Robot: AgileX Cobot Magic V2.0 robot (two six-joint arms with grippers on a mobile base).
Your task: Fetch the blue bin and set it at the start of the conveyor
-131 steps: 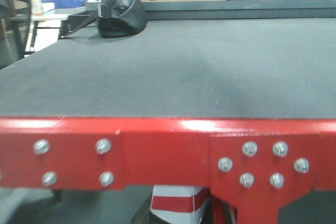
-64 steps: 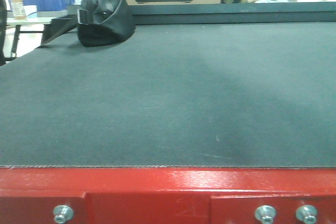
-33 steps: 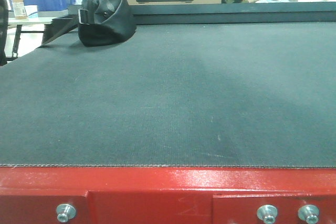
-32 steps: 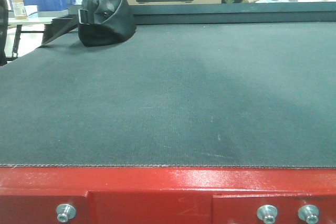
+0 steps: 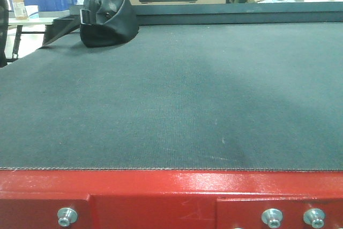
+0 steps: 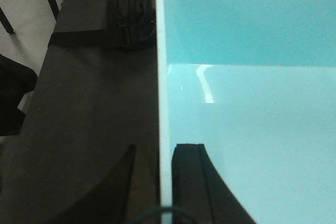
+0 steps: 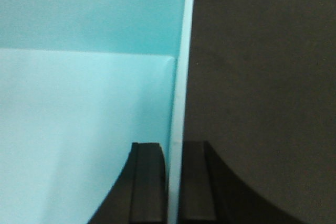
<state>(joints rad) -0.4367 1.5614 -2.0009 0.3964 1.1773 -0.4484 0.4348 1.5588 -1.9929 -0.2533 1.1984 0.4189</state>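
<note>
- The blue bin [image 6: 252, 108] is a pale cyan plastic tub. It is smooth and glossy inside, with a bright streak of light where its far wall meets the floor. Its thin rim reads as a whitish line.
- It is at the conveyor start [image 5: 177, 95], and the dark textured belt shows just outside both of its side walls.
- On the bin's left wall, the left pincer [image 6: 157, 153] is drawn narrow over the rim. One black finger is outside above the belt and the other is inside the tub, with the wall gripped between them.
- A black bag [image 6: 134, 9] lies on the belt just beside that left wall, farther along, with a strap trailing off to the left.
- On the right wall, the right pincer [image 7: 173, 148] is also closed to a narrow gap on the rim, one finger inside and one outside.
- The bin's underside is hidden, so I cannot tell whether it rests on the belt or hangs just above it.
- Both wrist views cut off the bin's ends and outer faces.
- The front view takes in the belt, the bag, the red frame [image 5: 161, 191] with its silver bolts [image 5: 67, 216], and the room behind.
</note>
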